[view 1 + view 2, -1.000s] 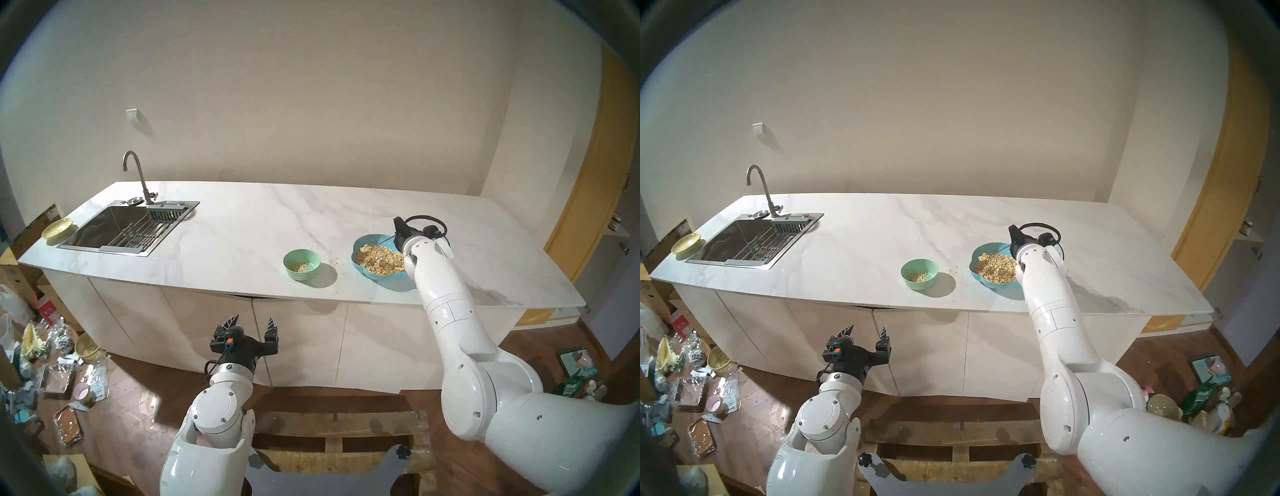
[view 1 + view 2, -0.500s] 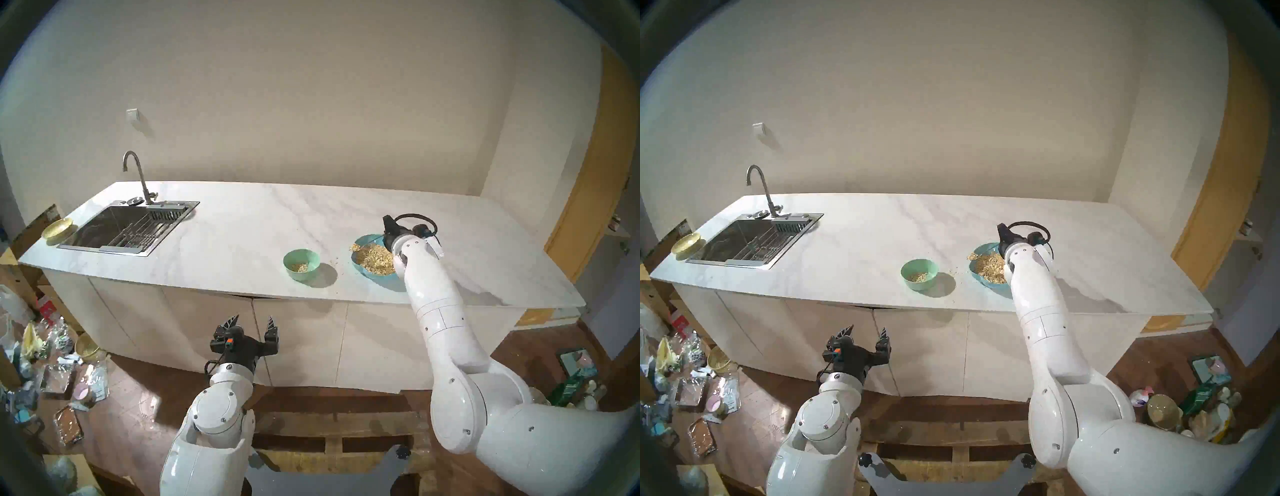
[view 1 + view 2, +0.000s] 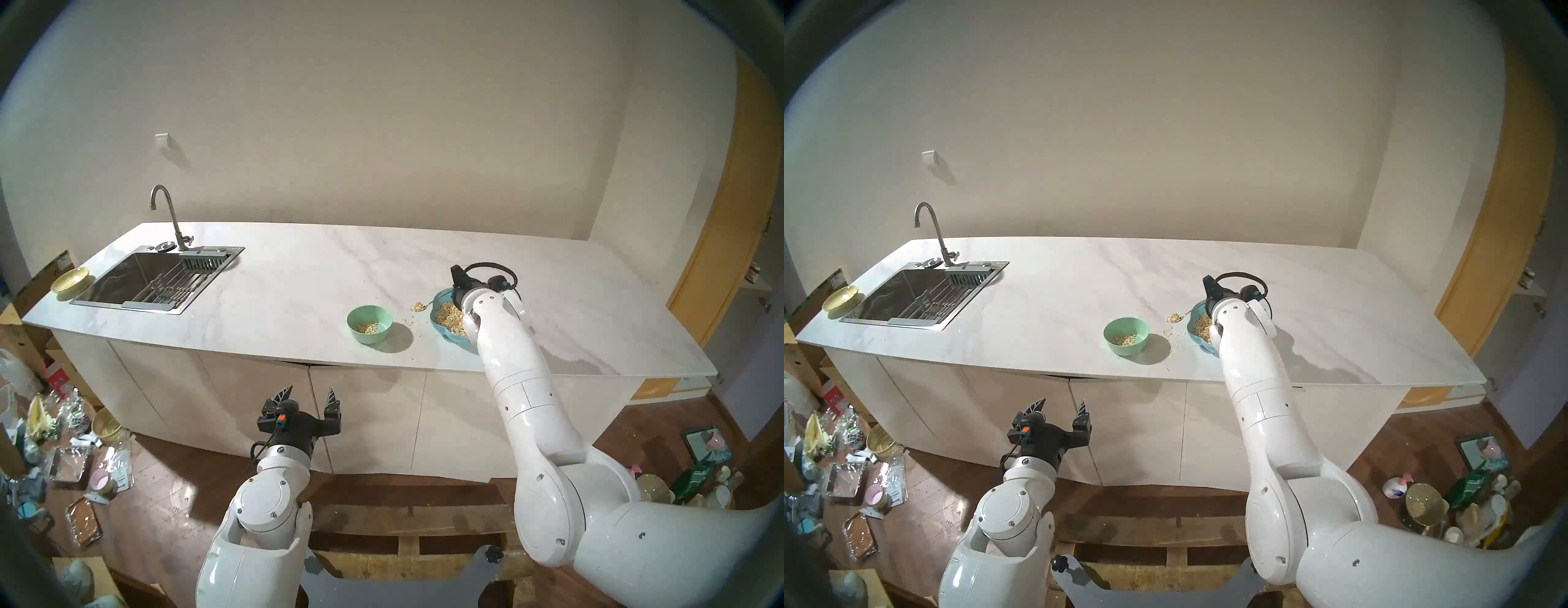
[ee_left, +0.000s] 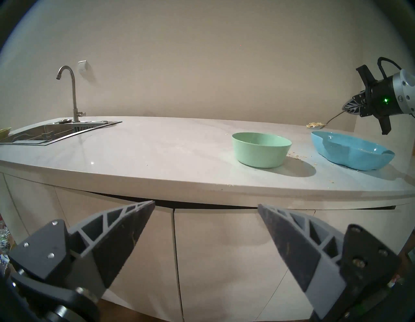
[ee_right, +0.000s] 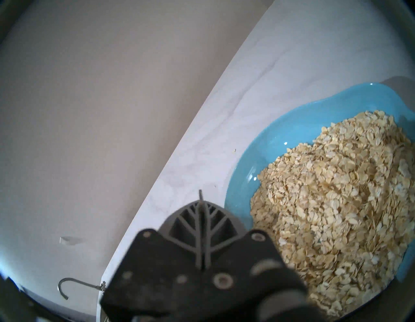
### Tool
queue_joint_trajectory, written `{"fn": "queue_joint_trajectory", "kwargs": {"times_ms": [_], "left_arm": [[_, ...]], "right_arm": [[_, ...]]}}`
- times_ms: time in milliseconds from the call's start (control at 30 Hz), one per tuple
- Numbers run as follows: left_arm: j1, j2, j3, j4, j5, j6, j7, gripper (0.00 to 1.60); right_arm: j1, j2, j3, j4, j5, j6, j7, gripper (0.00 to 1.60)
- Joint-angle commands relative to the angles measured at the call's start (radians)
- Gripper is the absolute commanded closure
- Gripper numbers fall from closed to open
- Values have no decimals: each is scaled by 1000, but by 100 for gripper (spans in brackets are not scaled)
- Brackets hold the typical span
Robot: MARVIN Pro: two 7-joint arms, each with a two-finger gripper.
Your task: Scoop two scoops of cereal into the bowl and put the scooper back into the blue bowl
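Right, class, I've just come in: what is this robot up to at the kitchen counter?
The right claw is shut on a spoon heaped with cereal, held above the counter between the blue bowl of flakes and the small green bowl. The green bowl already holds a little cereal. The left claw hangs open and empty in front of the cabinets.

A long white marble-patterned counter [image 3: 297, 271] is standing against a plain beige wall [image 3: 382, 127], cluttered dark wooden floor [image 3: 169, 488] lying below the counter.
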Motion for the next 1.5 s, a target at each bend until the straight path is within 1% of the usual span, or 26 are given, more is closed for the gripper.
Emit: {"fn": "queue_joint_trajectory", "kwargs": {"times_ms": [0, 200, 533, 767, 833, 933, 1067, 1167, 1300, 1467], "left_arm": [[-4, 0, 3, -26, -2, -6, -4, 0], [-4, 0, 3, -26, -2, -6, -4, 0], [-5, 0, 3, -25, -2, -6, -4, 0], [-5, 0, 3, -25, -2, -6, -4, 0], [-5, 0, 3, -25, -2, -6, -4, 0], [-5, 0, 3, -25, -2, -6, -4, 0], [-5, 0, 3, -25, -2, -6, -4, 0], [-5, 0, 3, -25, -2, -6, -4, 0], [-5, 0, 3, -25, -2, -6, -4, 0], [-5, 0, 3, -25, -2, -6, -4, 0]], "right_arm": [[31, -33, -25, -13, -9, -17, 9, 160], [57, -53, -43, 37, -11, -30, 14, 160], [91, -84, -85, 79, -20, -36, 35, 160], [113, -85, -112, 112, -34, -40, 57, 160], [114, -85, -118, 113, -36, -42, 67, 160], [115, -81, -142, 104, -55, -50, 84, 160], [124, -66, -187, 109, -91, -67, 106, 160], [133, -53, -236, 122, -119, -87, 126, 160], [143, -25, -319, 132, -177, -124, 149, 160], [160, 1, -389, 155, -222, -160, 175, 160]]}}
